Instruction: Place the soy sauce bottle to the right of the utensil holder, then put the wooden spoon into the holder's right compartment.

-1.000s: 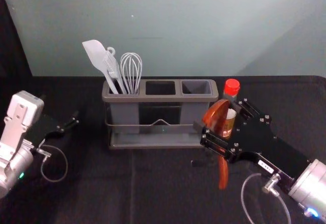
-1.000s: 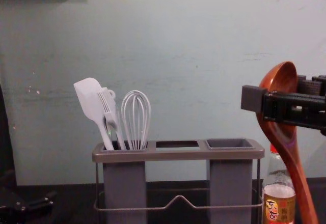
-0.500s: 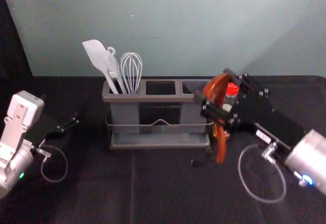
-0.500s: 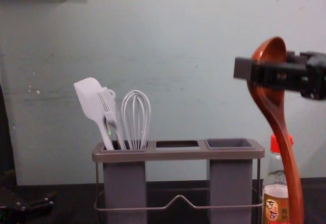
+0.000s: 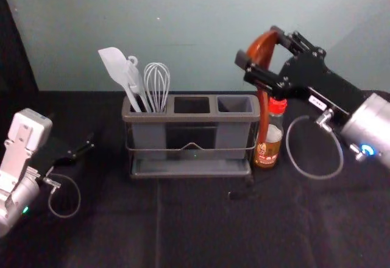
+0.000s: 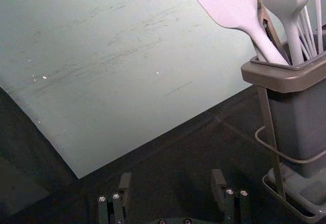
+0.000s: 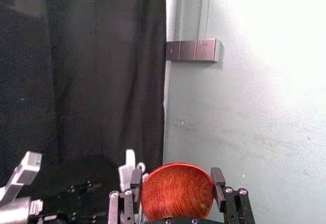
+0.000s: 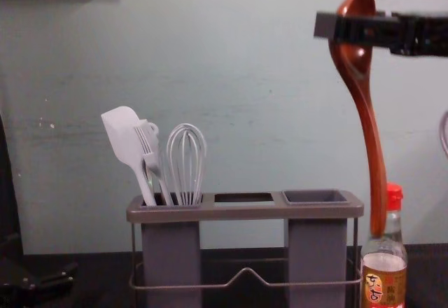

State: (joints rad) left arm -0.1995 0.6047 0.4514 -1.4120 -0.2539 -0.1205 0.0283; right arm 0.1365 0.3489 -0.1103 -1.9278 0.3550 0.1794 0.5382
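Over black cloth [image 5: 195, 225], before a grey-green wall [image 5: 207, 30] — right tool [image 5: 259, 45] clamped on spoon [image 8: 372, 140]; left tool [image 5: 90, 143], fingers apart.

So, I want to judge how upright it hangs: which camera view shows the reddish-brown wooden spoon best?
The chest view: the spoon shows side-on, from bowl to handle tip. The head view shows it from higher up; the right wrist view shows the bowl close, between the jaws of the right gripper.

Holder [image 5: 192, 118] on table [image 5: 195, 219], wall [image 5: 213, 24] behind. Spatula [image 5: 113, 64], brush [image 5: 134, 76], whisk [image 5: 157, 76] in holder's left compartment. Bottle [image 5: 267, 152] just right of holder. Spoon [image 5: 262, 52] in right gripper [image 5: 260, 44], near holder's right end. Left gripper [image 5: 72, 131] left of holder.
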